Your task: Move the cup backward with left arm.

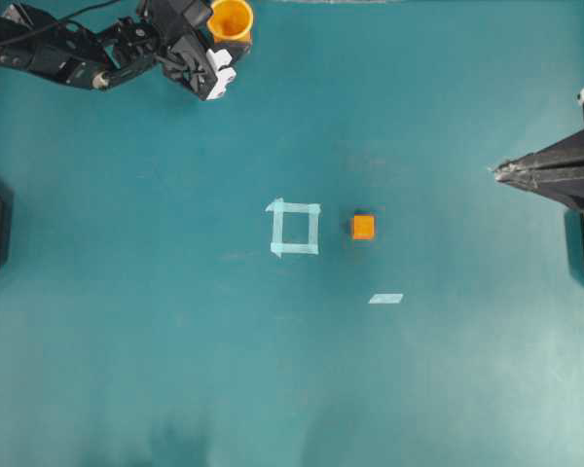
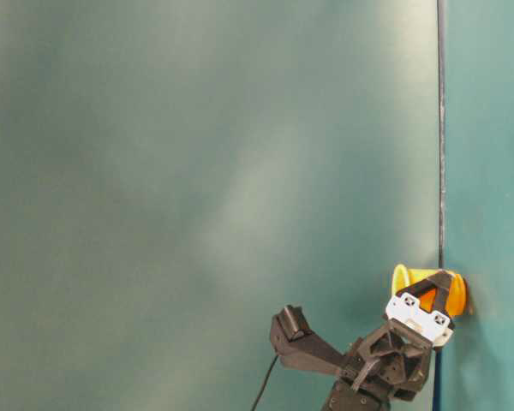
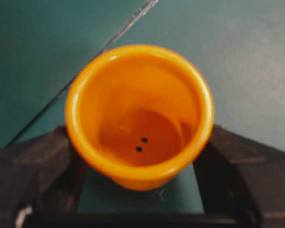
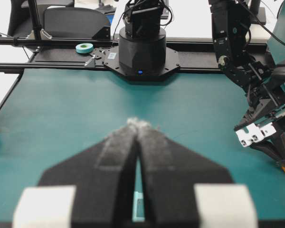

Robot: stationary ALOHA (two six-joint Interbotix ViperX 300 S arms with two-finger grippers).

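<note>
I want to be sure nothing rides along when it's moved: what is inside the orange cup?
The cup looks empty: only its darker orange bottom with two small dark dots shows. Nothing under it can be seen.

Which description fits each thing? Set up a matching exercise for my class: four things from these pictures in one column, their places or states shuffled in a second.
Things
1. cup
2. orange cube
3. left claw
4. right claw

Descriptions
A. fingers pressed together, holding nothing
B. just right of the tape square
C. at the table's far edge, between two black fingers
D. fingers on either side of the cup

Pairs: 1-C, 2-B, 3-D, 4-A
</note>
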